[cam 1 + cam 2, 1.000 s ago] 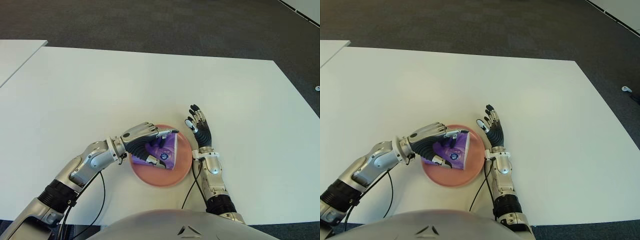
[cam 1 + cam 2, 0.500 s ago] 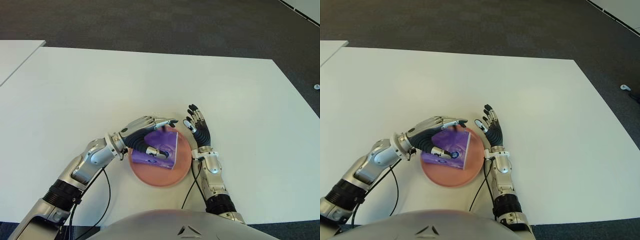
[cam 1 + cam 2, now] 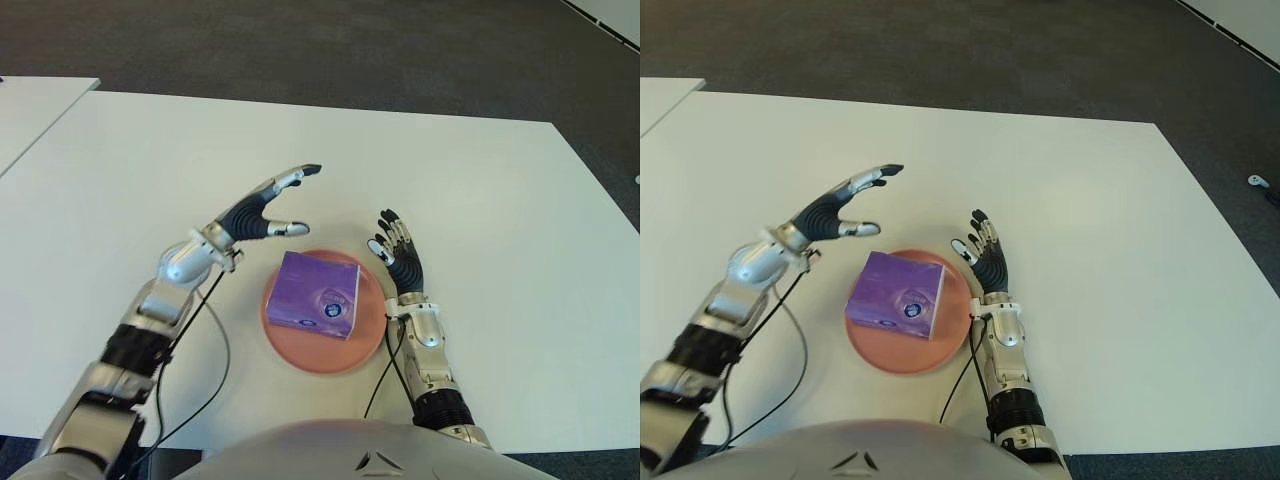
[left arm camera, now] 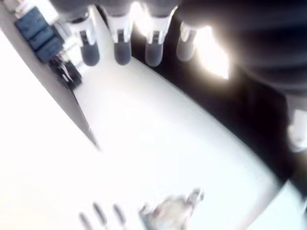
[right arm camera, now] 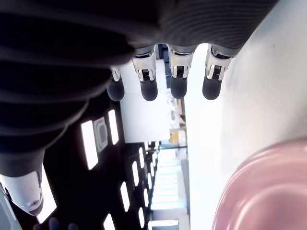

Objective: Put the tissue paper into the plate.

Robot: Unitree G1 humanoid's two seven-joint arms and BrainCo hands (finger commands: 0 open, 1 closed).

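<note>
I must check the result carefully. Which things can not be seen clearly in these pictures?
- Plate: its middle is covered by the purple tissue pack, both eye views.
- Print on the pack: too small to read.
- Left hand, open above the table: its wrist view is mostly blurred.
- Right wrist view: plate cut by the edge.

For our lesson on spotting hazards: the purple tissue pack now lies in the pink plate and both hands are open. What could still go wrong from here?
1. The purple tissue pack lies toward the left part of the round pink plate, a corner close to the rim; a nudge might tip it out.
2. The open left hand hangs just beyond that side; a low withdrawal could clip it.
3. The open right hand shows beside the plate's right rim and could shift it.
</note>
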